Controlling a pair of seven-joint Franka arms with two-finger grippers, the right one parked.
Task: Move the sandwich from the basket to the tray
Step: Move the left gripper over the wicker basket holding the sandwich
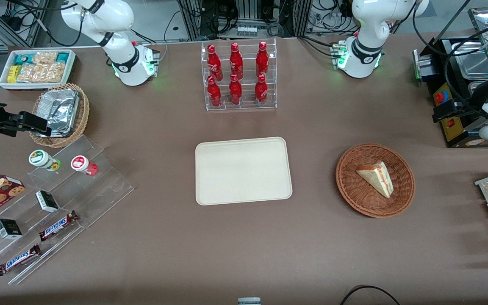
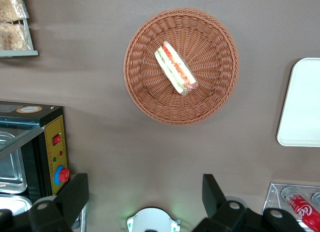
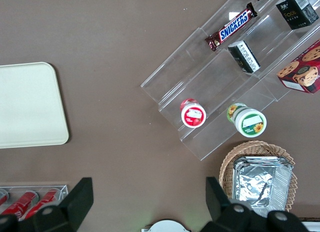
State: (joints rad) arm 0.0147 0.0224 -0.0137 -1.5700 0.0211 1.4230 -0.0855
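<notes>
Sandwich [image 1: 376, 178] placement first: it lies in the basket [image 1: 356, 199], a wedge of pale bread with its red, orange and green filling edge showing in the left wrist view, resting roughly at the basket's middle and touching only the woven floor.

By size, the desk [image 1: 244, 254] comes first, brown and spread under everything. On it the tray [image 1: 243, 170] sits about midway along, nearer the front camera than the clear rack of red bottles [image 1: 239, 76] that stands toward the desk's edge where the arm bases are. The tray is bare and well apart from the basket, which sits toward the working arm's end of the desk. A black oven with red buttons stands at that end's edge.

The gripper [image 2: 145, 202] hangs high above the desk, over the stretch between the basket and its own arm's base, with its two fingers [image 2: 75, 194] spread wide and nothing between them.
</notes>
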